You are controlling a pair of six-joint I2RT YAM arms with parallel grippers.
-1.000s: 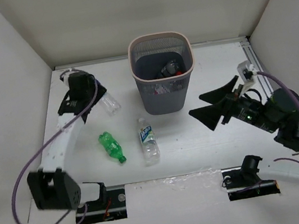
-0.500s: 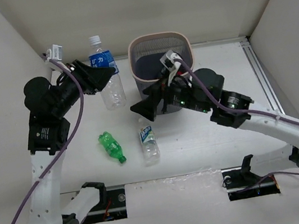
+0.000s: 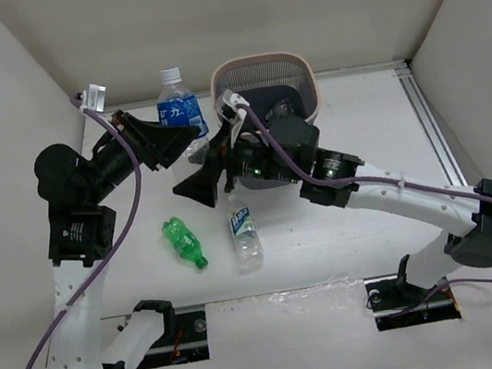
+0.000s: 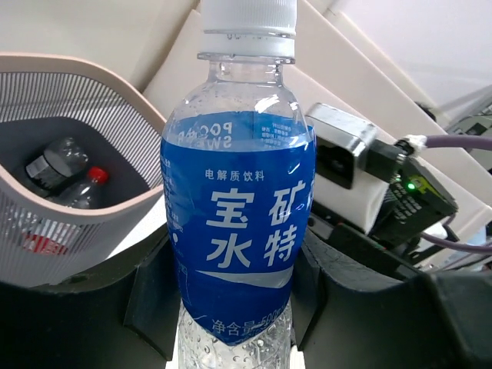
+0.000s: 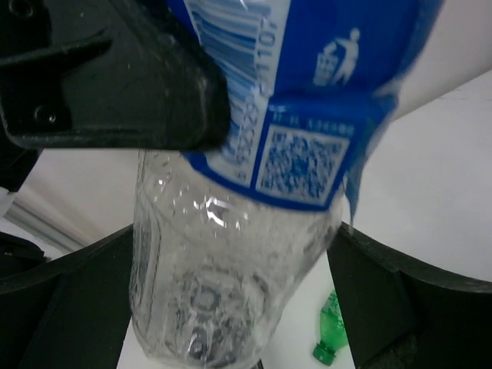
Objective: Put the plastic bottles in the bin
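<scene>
My left gripper (image 3: pixel 185 143) is shut on a clear bottle with a blue label (image 3: pixel 180 112) and a white cap, holding it upright in the air left of the bin (image 3: pixel 256 59). In the left wrist view the bottle (image 4: pixel 238 207) fills the gap between my fingers. My right gripper (image 3: pixel 200 169) is open, its jaws on either side of that bottle's clear base (image 5: pixel 223 269). A green bottle (image 3: pixel 183 241) and a white-blue labelled bottle (image 3: pixel 245 231) lie on the table. The bin (image 4: pixel 77 65) holds bottles, one red-capped (image 4: pixel 96 175).
The right arm stretches across the front of the bin and hides much of it in the top view. White walls enclose the table on the left, back and right. The green bottle (image 5: pixel 332 332) shows to the right of the held bottle's base in the right wrist view.
My right gripper has swung left from the bin's front to the base of the held bottle. My left gripper has carried the bottle slightly right, toward the bin.
</scene>
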